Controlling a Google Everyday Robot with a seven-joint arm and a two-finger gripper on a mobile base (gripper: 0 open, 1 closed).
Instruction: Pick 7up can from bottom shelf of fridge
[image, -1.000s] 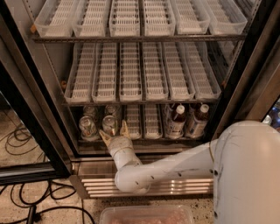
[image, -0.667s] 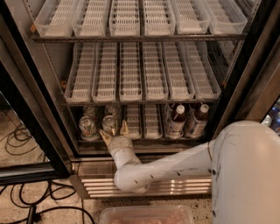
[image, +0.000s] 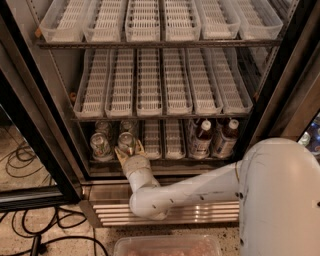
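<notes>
Shop or lab, display fridge (image: 56, 95), loose floor cables (image: 31, 235), jaws at bottom shelf (image: 165, 139)

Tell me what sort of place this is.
Likely a shop or break room: a display fridge with white lanes, cans and bottles on its bottom shelf, the gripper at one can.

The white arm (image: 200, 187) stretched left from the bulky shoulder (image: 280, 190), bent sharply at the low elbow (image: 147, 202), and pointed up through the wrist (image: 136, 167) to the gripper (image: 129, 150), far left of that shoulder.
</notes>
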